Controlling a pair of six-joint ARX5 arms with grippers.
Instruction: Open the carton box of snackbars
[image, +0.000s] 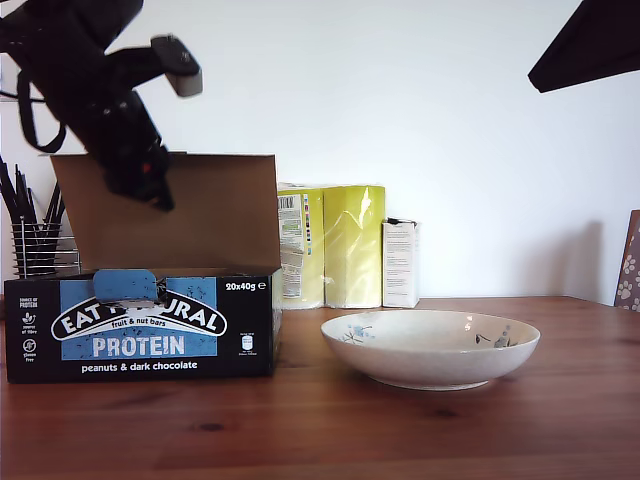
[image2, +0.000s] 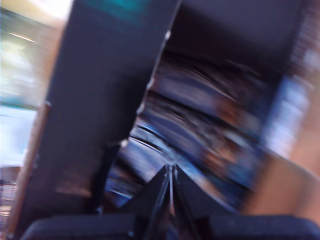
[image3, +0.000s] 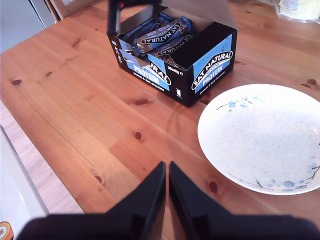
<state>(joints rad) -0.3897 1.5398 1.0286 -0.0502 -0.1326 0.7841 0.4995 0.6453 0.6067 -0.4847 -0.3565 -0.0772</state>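
The carton box sits on the wooden table, at the exterior view's left, lid up. Brown inside of lid faces the ext. camera, standing roughly upright behind the black body.

Around it: white bowl w/ small blue flower marks just beside the box toward the ext. view's right, apart from it. Behind, near the wall: yellow wrapped rolls, a small white upright carton. Wire holder w/ dark utensils behind the box at the ext. view's far left.

In the way: my first gripper hangs in front of the raised lid, above the box opening; its arm covers part of the lid's top edge.

Box's long axis runs across the ext. view, blue "EAT NATURAL PROTEIN" label facing front, blue tab over the top edge of the front wall.

Contents: wrapped snack bars lie packed inside, seen from the second wrist view. Bowl holds nothing visible.

First wrist view is heavily blurred; the fingers look pressed together, w/ nothing between them. My second gripper is high over bare table, well apart from box, fingers pressed together, nothing between them.
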